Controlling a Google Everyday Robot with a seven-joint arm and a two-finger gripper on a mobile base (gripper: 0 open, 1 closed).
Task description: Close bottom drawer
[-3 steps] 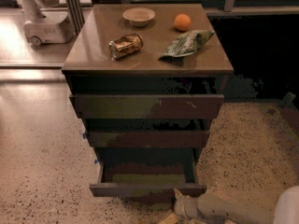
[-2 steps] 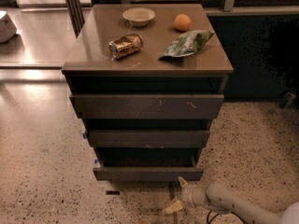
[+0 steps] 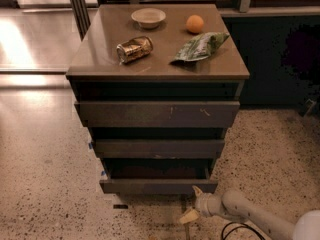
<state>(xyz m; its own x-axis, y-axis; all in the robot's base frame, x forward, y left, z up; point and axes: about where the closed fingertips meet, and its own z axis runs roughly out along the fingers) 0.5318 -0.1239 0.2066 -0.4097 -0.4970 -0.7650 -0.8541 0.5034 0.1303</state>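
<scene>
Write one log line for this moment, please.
task: close bottom drawer | state: sticks out slightly | tool: open, low, by drawer front's right end, holding nothing

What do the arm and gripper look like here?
The arm is a smooth, pale grey tube with rounded joints, widening into a white shell at the frame corner. A thin dark cable loops beneath it. The gripper, low before the bottom drawer, has cream-coloured fingers.
</scene>
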